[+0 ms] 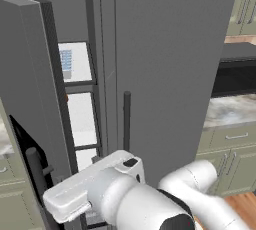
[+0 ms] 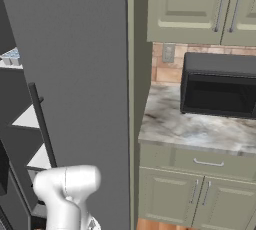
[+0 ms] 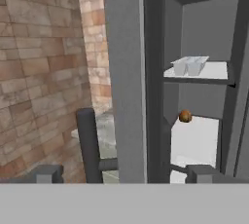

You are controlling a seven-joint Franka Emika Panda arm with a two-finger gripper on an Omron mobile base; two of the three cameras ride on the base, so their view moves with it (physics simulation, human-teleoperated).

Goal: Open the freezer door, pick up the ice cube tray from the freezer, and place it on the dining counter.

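While my gripper stands spread around the freezer door handle, swinging wide risks the bar slipping free.

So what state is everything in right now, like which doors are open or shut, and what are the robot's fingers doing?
freezer door: swung partly open, handle bar beyond the fingers
plain grey door: shut
ice cube tray: resting on an upper freezer shelf, untouched
small brown round item: sitting on the shelf below
fingers: spread apart clear of the handle, open
microwave: door shut
green cabinets: doors shut
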